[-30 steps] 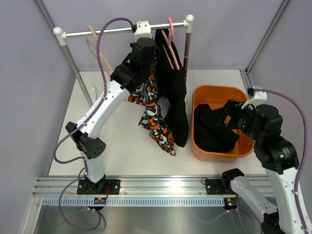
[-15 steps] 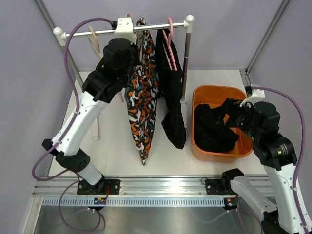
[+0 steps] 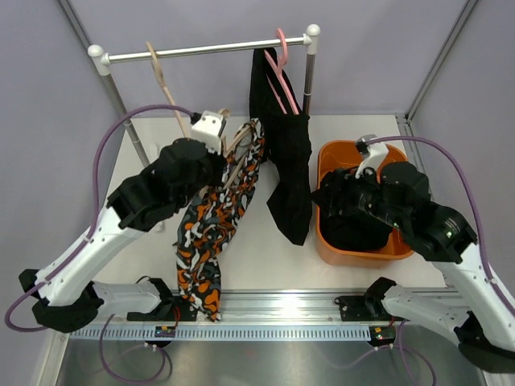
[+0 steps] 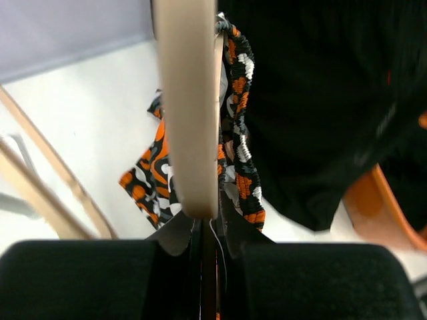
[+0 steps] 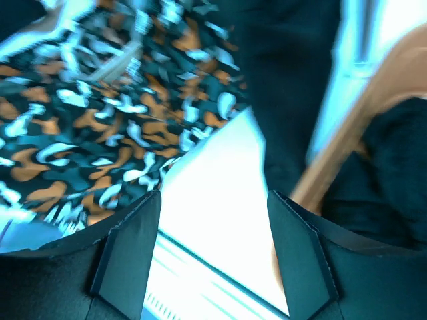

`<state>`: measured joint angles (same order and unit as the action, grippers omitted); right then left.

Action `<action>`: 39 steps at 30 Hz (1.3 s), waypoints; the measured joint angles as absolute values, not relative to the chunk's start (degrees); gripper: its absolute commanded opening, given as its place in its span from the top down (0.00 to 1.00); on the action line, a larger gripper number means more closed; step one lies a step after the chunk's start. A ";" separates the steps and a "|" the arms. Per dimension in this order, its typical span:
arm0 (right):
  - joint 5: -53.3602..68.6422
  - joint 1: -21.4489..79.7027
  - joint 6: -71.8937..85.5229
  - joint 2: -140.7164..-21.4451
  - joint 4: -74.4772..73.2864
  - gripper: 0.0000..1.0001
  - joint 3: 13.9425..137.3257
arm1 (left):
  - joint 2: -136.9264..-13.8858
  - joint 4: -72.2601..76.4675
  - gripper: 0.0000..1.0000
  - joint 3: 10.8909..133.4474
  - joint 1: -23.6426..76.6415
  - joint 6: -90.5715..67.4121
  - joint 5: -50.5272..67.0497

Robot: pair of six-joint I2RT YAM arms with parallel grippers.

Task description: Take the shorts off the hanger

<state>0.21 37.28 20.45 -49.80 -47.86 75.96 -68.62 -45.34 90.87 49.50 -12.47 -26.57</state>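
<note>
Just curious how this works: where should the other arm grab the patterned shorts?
Probably the upper part of the patterned shorts, approached from the right. That part is up by the wooden hanger, which the left gripper clamps.

You have a metal clothes rail (image 3: 201,50) running across the far side of the bench (image 3: 265,257), carried on two slanted posts, one at each end. To your right, near the right-hand post (image 3: 309,72), an orange plastic bin (image 3: 346,254) stands on the bench. A slotted metal track (image 3: 273,310) runs along the near edge. Plain lilac-grey walls (image 3: 362,48) close in the space.
</note>
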 measured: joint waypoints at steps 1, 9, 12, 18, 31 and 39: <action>-0.97 40.34 20.97 -50.92 -47.68 0.27 76.64 | -66.65 -45.71 1.00 88.66 50.37 -12.91 -26.44; -11.62 57.12 24.45 -63.94 -43.68 0.25 80.29 | -55.09 -49.93 1.00 76.71 55.20 -17.08 -23.97; -13.56 59.22 25.45 -69.73 -41.50 0.25 81.25 | -53.10 -51.05 1.00 75.29 56.34 -18.11 -23.57; -16.91 59.64 27.20 -79.05 -38.30 0.26 84.33 | -50.48 -51.44 1.00 73.47 56.90 -19.38 -22.26; -20.58 59.66 28.91 -88.12 -34.94 0.47 92.62 | -44.58 -54.54 1.00 73.43 57.08 -19.62 -20.23; -21.93 59.66 29.23 -91.39 -35.35 0.79 93.65 | -42.04 -55.53 1.00 73.47 57.08 -19.79 -19.16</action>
